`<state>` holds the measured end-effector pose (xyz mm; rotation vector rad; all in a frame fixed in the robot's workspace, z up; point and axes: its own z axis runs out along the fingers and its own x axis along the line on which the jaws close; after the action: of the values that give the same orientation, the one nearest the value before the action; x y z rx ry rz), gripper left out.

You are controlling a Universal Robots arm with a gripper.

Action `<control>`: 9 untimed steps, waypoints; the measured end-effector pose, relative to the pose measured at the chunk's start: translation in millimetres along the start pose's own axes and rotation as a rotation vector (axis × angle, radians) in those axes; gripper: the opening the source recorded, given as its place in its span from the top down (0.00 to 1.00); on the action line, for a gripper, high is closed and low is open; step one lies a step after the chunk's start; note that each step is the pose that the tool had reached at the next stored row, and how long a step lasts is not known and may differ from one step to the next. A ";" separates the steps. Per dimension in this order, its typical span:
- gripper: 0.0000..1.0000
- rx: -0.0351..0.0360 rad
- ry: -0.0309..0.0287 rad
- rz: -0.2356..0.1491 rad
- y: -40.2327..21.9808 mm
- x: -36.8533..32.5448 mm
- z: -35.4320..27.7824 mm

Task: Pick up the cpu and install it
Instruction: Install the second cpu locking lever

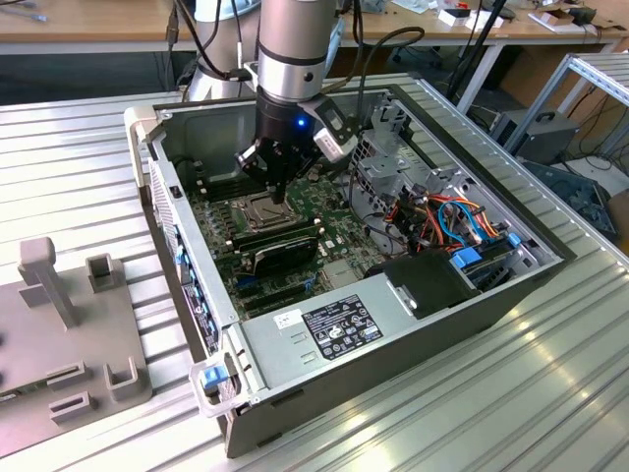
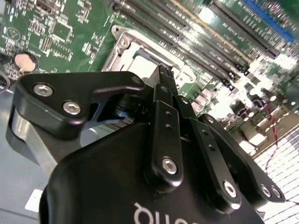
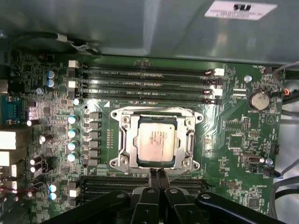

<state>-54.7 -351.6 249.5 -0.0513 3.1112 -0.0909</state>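
The cpu, a silver-grey square chip, lies flat inside the square metal socket frame on the green motherboard. My gripper hovers just beside the socket's edge, its two black fingers pressed together with nothing between them. In the second wrist view the shut gripper points down at the socket frame. In the exterior view the gripper hangs inside the open computer case, right over the socket frame.
Rows of long memory slots flank the socket on both sides. The case walls, a metal drive cage, coloured cables and the power supply ring the board. A grey fixture sits at the exterior view's left.
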 end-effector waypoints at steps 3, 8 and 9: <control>0.89 -0.0001 -0.0001 0.000 -3.0 0.1 0.2; 0.89 -0.0001 -0.0006 0.000 -3.9 1.5 0.2; 0.89 -0.0001 -0.0011 0.000 -4.5 2.4 0.3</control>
<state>-57.0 -356.2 249.4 -0.0511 3.1101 -0.0907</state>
